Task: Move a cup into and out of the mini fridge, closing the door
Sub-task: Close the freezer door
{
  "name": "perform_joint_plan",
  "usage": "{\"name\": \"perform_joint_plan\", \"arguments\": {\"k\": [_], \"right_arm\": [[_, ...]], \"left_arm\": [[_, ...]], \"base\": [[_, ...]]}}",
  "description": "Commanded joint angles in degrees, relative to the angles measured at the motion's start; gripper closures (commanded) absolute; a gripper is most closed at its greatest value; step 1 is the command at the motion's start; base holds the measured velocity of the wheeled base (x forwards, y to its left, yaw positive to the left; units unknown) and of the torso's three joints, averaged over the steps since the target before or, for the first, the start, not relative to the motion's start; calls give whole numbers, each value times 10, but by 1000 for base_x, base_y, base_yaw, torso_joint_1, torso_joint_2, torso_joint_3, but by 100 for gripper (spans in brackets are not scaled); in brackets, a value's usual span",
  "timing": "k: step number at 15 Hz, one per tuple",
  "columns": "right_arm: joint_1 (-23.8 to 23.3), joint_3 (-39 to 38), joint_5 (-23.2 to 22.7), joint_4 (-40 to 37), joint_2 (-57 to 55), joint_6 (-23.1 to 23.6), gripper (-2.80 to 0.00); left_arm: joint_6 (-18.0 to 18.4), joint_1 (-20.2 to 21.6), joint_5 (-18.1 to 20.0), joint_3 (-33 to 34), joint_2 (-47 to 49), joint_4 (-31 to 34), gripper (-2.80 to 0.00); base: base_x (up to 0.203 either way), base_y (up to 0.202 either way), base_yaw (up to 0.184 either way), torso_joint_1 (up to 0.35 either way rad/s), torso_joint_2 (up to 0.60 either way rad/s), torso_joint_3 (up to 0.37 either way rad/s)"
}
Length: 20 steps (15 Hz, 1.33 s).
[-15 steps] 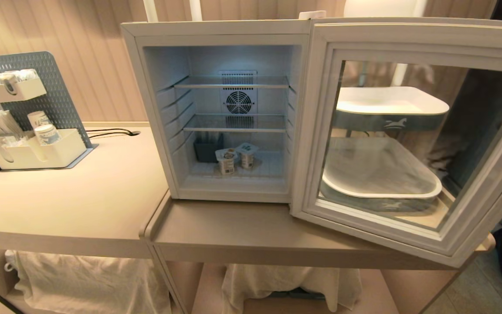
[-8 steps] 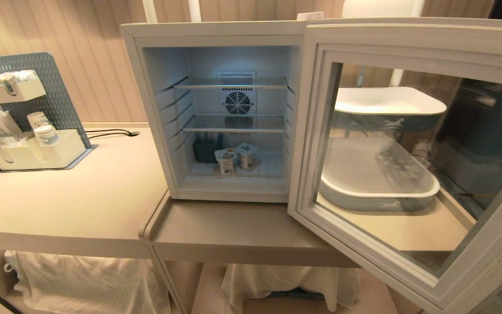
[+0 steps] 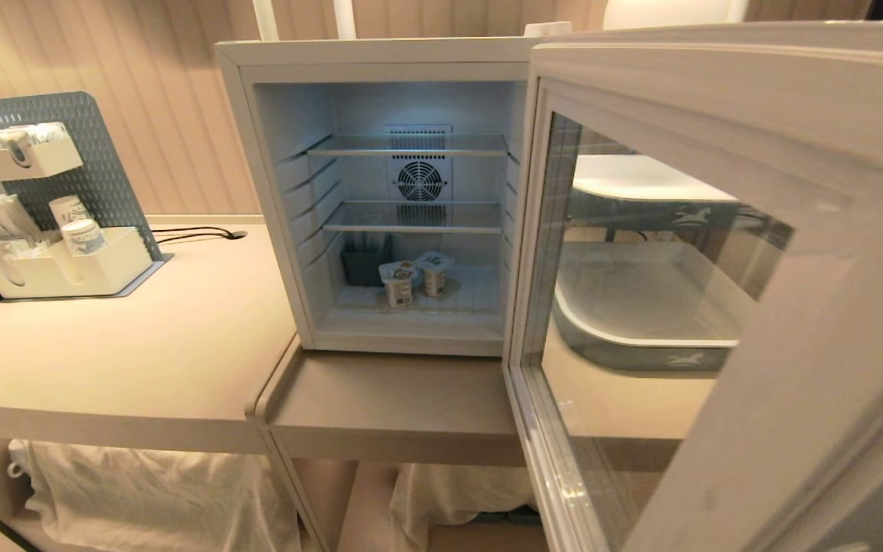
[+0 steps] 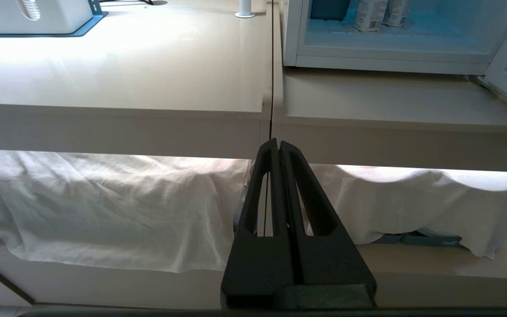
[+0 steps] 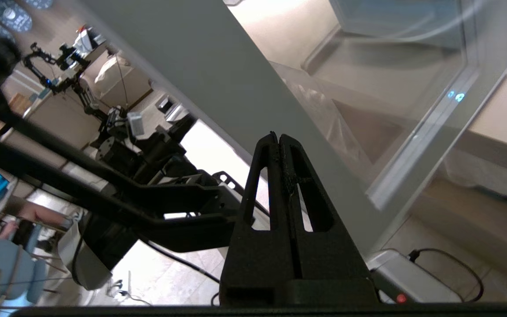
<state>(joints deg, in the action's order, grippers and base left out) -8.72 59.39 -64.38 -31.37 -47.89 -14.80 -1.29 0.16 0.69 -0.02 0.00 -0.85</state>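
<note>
Door (image 3: pixel 725 291) swings further closed than a second ago, filling 3 o'clock of the head view. Right gripper (image 5: pixel 278 137) is pinched together against its frame; left gripper (image 4: pixel 278 143) is together too, parked low.

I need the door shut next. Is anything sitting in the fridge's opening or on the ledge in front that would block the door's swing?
Nothing visible blocks the glass-windowed white door: the beige ledge looks bare, and the cups sit deep inside the white mini fridge.

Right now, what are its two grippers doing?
Left gripper: closed, holding nothing.
Right gripper: closed, holding nothing, beside the door.
</note>
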Motion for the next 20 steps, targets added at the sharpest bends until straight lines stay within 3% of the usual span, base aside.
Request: {"name": "perform_joint_plan", "arguments": {"k": [1, 3, 7, 9, 10, 14, 18, 20], "right_arm": [[8, -2, -1, 2, 22, -1, 0], [16, -1, -8, 4, -1, 1, 0], [85, 10, -3, 65, -81, -11, 0], [150, 48, 6, 79, -153, -52, 0], [200, 61, 36, 91, -186, -64, 0], [383, 74, 271, 218, -342, -86, 0], [473, 116, 420, 280, -462, -101, 0], [496, 134, 451, 315, -490, -109, 0]], "left_arm": [[0, 0, 0, 0, 1, 0, 0], [0, 0, 0, -1, 1, 0, 0], [0, 0, 0, 0, 1, 0, 0], [0, 0, 0, 0, 1, 0, 0], [0, 0, 0, 0, 1, 0, 0], [0, 0, 0, 0, 1, 0, 0], [0, 0, 0, -1, 1, 0, 0], [0, 0, 0, -1, 1, 0, 0]], "base": [[0, 0, 0, 0, 0, 0], [0, 0, 0, 0, 0, 0], [0, 0, 0, 0, 0, 0], [0, 0, 0, 0, 0, 0], [0, 0, 0, 0, 0, 0], [0, 0, 0, 0, 0, 0], [0, 0, 0, 0, 0, 0], [0, 0, 0, 0, 0, 0]]}}
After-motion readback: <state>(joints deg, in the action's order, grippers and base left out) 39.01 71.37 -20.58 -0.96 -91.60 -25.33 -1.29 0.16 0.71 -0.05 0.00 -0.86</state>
